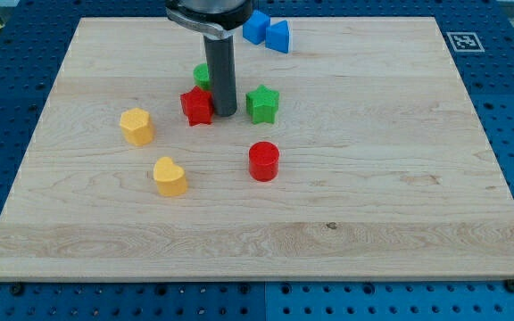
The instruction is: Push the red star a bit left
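The red star lies on the wooden board left of centre, towards the view's top. My tip rests right against the star's right side. A green star lies just to the right of the tip. A green block sits behind the rod, partly hidden, just above the red star.
A red cylinder lies below the green star. A yellow hexagonal block and a yellow heart-like block lie to the left. Two blue blocks sit at the board's top edge.
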Robot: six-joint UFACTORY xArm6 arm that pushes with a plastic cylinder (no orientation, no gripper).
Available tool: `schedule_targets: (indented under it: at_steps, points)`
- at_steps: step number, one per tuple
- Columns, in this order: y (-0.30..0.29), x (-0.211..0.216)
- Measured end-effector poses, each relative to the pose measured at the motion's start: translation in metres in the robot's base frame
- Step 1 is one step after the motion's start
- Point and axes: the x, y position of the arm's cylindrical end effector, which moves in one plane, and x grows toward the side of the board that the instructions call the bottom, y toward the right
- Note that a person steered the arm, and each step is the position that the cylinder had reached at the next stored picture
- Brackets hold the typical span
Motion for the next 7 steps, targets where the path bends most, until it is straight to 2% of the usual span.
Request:
schedule_targets:
  at_steps: [3, 7]
  points:
    - [-0.034, 0.02]
    - [-0.047, 0.007]
